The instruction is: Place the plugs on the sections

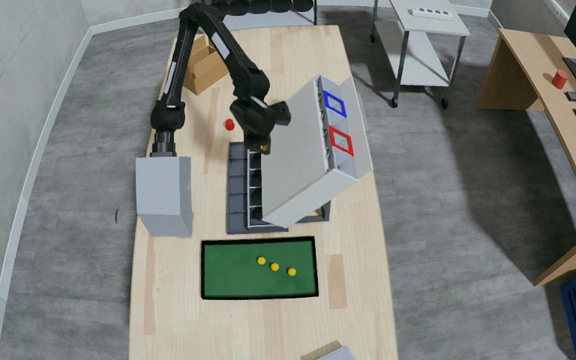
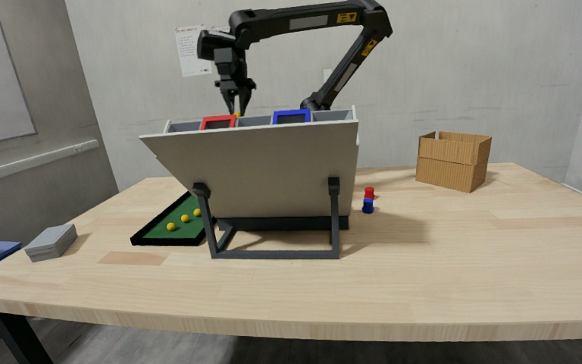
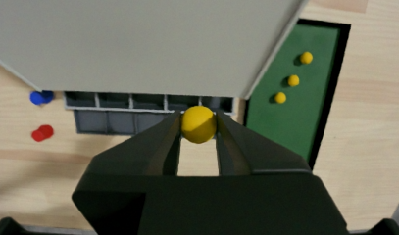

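Note:
My gripper (image 1: 262, 149) (image 2: 236, 109) (image 3: 198, 117) is shut on a yellow marble (image 1: 264, 147) (image 2: 236, 114) (image 3: 198, 125). It hangs high, about level with the funnel tops, on the sections' side of the sloping grey cover (image 1: 295, 151) (image 2: 262, 171) (image 3: 137, 44). The red-banded funnel (image 1: 330, 136) (image 2: 217, 117) and the blue-banded funnel (image 1: 325, 100) (image 2: 291, 110) sit in the top row. The dark grey sections (image 1: 236, 167) (image 3: 123, 122) lie below the cover. The red plug (image 1: 229, 124) (image 2: 368, 192) (image 3: 41, 132) and the blue plug (image 2: 367, 205) (image 3: 39, 97) stand on the table beside the rack. The arm hides the blue plug in the top view.
The green tray (image 1: 229, 276) (image 2: 158, 232) (image 3: 284, 127) holds three yellow marbles. A cardboard box (image 1: 204, 67) (image 2: 454, 160) stands at the far end of the table. A grey block (image 1: 163, 196) stands by the arm's base. A small grey box (image 2: 51, 242) lies near the table's edge.

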`<control>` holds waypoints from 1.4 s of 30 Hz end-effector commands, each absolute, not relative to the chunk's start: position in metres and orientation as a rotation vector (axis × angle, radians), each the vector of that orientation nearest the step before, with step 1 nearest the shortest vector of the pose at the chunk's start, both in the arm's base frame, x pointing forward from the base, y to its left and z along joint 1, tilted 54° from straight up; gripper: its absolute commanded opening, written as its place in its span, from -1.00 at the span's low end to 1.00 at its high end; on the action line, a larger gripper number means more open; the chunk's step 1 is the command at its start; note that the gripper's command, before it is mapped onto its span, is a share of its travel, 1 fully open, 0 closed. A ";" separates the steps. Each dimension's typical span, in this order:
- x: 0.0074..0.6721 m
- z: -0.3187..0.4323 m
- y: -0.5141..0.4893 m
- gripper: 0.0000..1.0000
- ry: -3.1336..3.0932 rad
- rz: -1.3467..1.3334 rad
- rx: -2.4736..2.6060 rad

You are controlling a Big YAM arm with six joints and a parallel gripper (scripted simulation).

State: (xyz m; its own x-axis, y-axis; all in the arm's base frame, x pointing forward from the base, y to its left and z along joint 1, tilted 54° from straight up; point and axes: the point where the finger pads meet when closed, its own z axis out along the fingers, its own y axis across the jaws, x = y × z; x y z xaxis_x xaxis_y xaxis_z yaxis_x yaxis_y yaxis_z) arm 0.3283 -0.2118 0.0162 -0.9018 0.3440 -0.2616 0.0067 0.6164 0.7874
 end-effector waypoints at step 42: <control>0.371 0.204 -0.183 -1.00 2.329 1.144 0.402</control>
State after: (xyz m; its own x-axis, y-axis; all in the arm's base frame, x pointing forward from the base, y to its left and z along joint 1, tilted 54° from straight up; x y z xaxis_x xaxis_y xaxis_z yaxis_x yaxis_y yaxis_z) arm 0.3586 -0.1728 0.1902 -0.8332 0.4732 -0.2859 0.0544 0.5848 0.8093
